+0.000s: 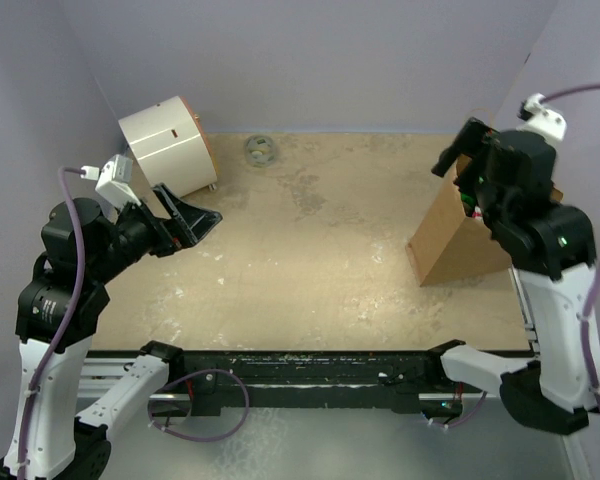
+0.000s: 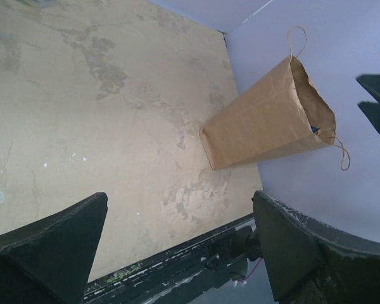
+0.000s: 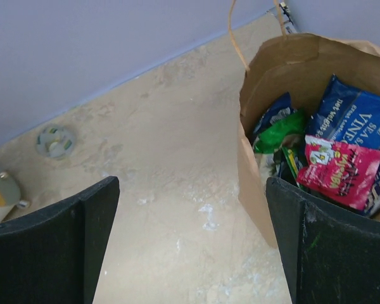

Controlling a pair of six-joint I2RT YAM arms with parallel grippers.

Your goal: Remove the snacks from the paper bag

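The right wrist view looks furthest into the paper bag (image 3: 256, 190) at the worktop's (image 1: 310, 250) right edge: snacks (image 3: 342, 145) lie inside. Both left fingers (image 2: 50, 253) and right fingers (image 3: 329, 253) gape wide, empty; open worktop lies between.

Robot lab test cell. Plain lavender walls (image 1: 310, 60) box in a tan tabletop (image 1: 310, 250) at the left, back and right. The tabletop surface is scuffed and blotchy, with white flecks. Two robot arms, left arm (image 1: 55, 300) and right arm (image 1: 560, 290), sit on a black rail (image 1: 310, 365) along the near edge. Purple cables (image 1: 80, 215) loop off them. A few loose props on the table: a paper bag (image 1: 455, 240) at right, a white cylinder (image 1: 160, 145) with an orange rim at far left, and a small grey ring (image 1: 261, 150) by the back wall.
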